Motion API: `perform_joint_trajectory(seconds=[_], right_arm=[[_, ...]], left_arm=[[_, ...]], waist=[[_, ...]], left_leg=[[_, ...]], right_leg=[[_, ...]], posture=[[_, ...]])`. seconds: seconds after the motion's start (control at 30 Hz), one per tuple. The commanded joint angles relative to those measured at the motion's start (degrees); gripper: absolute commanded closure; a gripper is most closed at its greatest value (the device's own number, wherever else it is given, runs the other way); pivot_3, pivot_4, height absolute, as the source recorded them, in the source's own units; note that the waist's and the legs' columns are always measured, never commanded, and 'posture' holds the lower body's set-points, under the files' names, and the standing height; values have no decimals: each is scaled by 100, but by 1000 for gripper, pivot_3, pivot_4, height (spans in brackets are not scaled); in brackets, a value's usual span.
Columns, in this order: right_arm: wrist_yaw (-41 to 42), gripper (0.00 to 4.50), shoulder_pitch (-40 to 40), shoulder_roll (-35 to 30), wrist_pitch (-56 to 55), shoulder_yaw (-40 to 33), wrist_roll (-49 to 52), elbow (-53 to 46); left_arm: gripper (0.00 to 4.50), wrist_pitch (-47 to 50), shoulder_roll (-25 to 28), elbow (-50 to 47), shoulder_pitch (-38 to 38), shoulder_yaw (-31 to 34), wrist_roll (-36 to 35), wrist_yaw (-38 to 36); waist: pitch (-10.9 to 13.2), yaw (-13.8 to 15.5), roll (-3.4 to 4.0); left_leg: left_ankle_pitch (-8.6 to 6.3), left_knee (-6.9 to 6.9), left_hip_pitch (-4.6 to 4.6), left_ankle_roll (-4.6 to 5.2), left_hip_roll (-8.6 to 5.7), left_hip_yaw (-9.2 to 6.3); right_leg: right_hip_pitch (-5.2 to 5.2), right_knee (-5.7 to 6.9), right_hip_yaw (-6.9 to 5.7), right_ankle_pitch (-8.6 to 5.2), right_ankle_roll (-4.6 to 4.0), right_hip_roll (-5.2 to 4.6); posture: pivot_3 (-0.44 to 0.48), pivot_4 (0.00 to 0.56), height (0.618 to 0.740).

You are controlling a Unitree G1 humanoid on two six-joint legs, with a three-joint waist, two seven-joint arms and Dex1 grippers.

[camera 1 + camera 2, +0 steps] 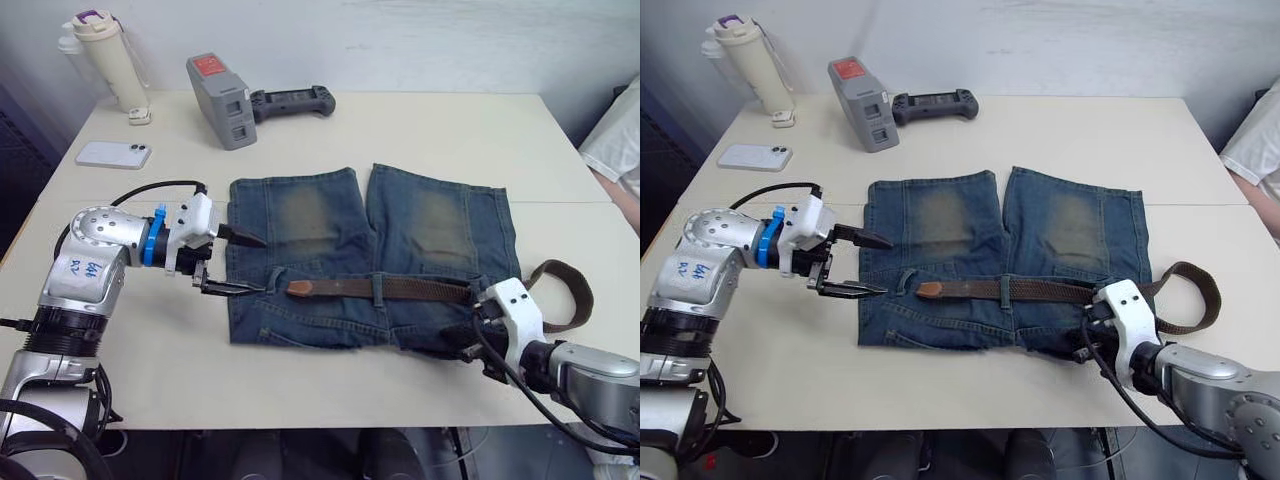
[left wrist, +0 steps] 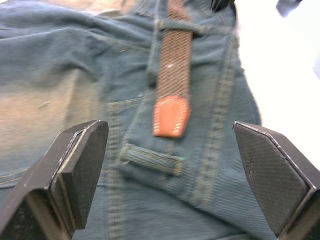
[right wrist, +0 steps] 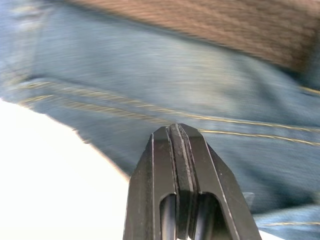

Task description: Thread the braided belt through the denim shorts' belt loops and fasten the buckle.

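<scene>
Faded, coarse denim shorts (image 1: 370,250); woven braided belt (image 1: 400,289) tipped in smooth tan leather; matt white tabletop (image 1: 420,130).

On the white table (image 1: 420,140) I was working over, a white smartphone (image 1: 113,154) lay flat near the far left edge. Behind it I saw a cream tumbler (image 1: 108,58) with a purple-trimmed lid standing upright, a small white object (image 1: 140,117) at its base. A grey battery pack (image 1: 221,100) with a red label rested toward the back, just beside a dark handheld controller (image 1: 293,102). A person's white sleeve (image 1: 618,140) edged in at right.
</scene>
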Motion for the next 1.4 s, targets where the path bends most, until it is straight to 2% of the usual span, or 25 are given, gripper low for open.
perform_joint_trajectory(seconds=[0.03,0.13,0.17,0.23,0.37,0.5,0.63,0.73,0.9,1.0,1.27,1.4], right_arm=[[739,2731,-220,-726,-124,-77,34,-499],[1158,1374,-303,-1243,-232,192,-307,-628],[1229,819,-365,-1443,-322,425,-635,-689],[1278,9,-502,-1658,-577,856,-1275,-687],[1740,9,-836,-1785,-1046,1670,-2162,-314],[2034,9,-1071,-1599,-1205,2464,-2853,310],[2208,9,-1258,-1371,-1117,2712,-3131,717],[2307,819,-1238,-1286,-1036,2696,-3245,851],[2516,3016,-1132,-1400,-1054,2503,-3475,880],[2930,4397,-943,-1762,-1393,2261,-3690,827],[3811,4483,271,-2652,-2778,1301,-4786,1574],[4232,4483,828,-2799,-3913,927,-5530,2742]], left_arm=[[0,511,-121,-494,-154,112,-293,186],[0,821,-176,-746,-135,43,-351,271],[0,878,-157,-842,-90,-39,-311,258],[0,933,-110,-1010,4,-178,-231,206],[0,1049,-110,-1201,81,-261,-238,244],[0,901,-191,-1091,16,-316,-127,339],[0,850,-258,-1065,-8,-369,-84,347],[0,775,-328,-986,-62,-387,-27,366],[0,637,-435,-854,-111,-392,73,391],[0,567,-493,-767,-136,-417,116,382],[0,446,-589,-700,-94,-438,163,411],[0,444,-662,-814,-8,-491,176,442]], waist=[[2,5,0],[2,6,-6],[2,4,-6],[3,-7,-6],[3,-12,-5],[3,-1,-5],[3,-1,-5],[3,-3,-5],[3,19,-6],[4,42,-5],[4,163,-5],[4,153,-4]], left_leg=[[-1,1,-1,-1,0,0],[-3,0,-1,-3,3,-1],[-3,-1,-1,-4,2,0],[-3,1,-1,-5,2,4],[-2,5,0,-6,2,13],[-2,5,-1,-7,2,13],[-2,7,-2,-7,2,14],[-2,8,0,-7,3,14],[-3,9,0,-8,3,14],[-3,8,0,-8,3,14],[-16,21,-7,-8,0,21],[-16,19,-6,-8,1,22]], right_leg=[[0,-1,1,0,0,0],[-1,-2,0,0,0,2],[-1,-3,1,0,0,3],[-4,-2,3,0,0,3],[-10,-2,14,0,0,2],[-9,-1,12,0,0,2],[-9,0,12,0,0,3],[-7,1,12,0,0,2],[-4,0,11,0,0,2],[-6,0,11,0,0,3],[-4,-10,13,0,0,2],[-4,-10,12,0,1,2]], posture=[[0,150,740],[0,150,740],[0,150,740],[0,150,740],[0,150,740],[0,150,740],[0,150,740],[0,150,740],[0,150,740],[0,150,740],[0,150,740],[0,150,740]])
